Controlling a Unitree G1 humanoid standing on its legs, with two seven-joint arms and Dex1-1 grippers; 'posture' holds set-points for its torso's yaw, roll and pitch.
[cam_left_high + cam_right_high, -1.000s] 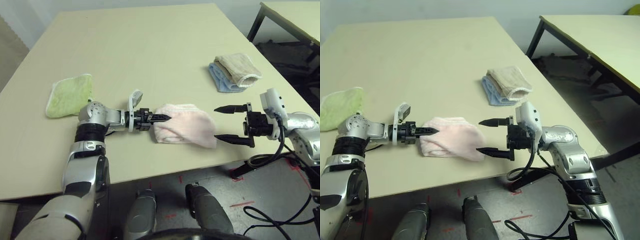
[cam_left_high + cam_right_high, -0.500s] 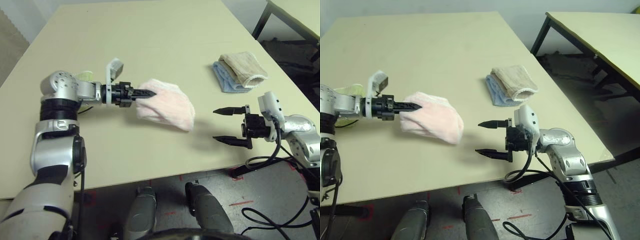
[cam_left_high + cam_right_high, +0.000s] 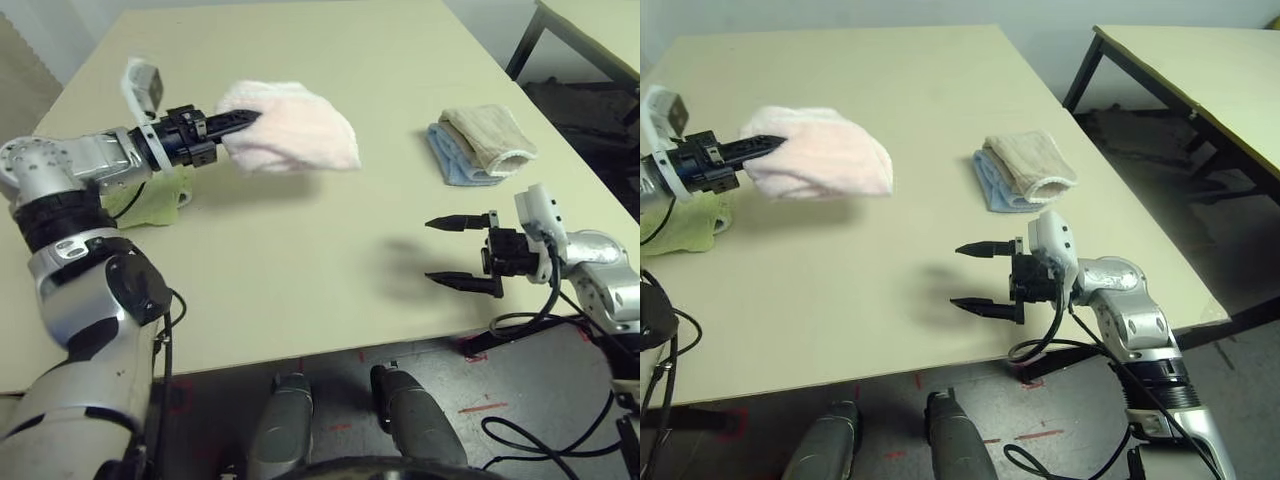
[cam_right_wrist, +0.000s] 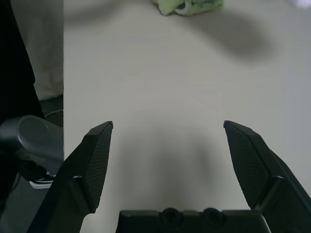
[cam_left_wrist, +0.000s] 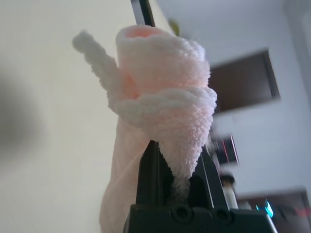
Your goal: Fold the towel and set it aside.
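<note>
The left hand (image 3: 252, 117) clamps the folded pink towel (image 3: 300, 130) by one end above the surface (image 3: 300, 330); the right hand (image 3: 430, 250) is spread and empty. Setting it aside well likely means lowering level and releasing gently, so the folds stay together.

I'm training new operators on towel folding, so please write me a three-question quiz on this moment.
1. True or false: the right gripper is closed on the beige folded cloth.
2. Which gripper holds the pink terry towel: (a) left, (b) right, (c) both?
3. Fill in the blank: the beige folded cloth lies on top of a ____ folded cloth.

Key: 1. false, its fingers stand open, apart from that cloth; 2. a, the left gripper is shut on the towel; 3. blue.
</note>
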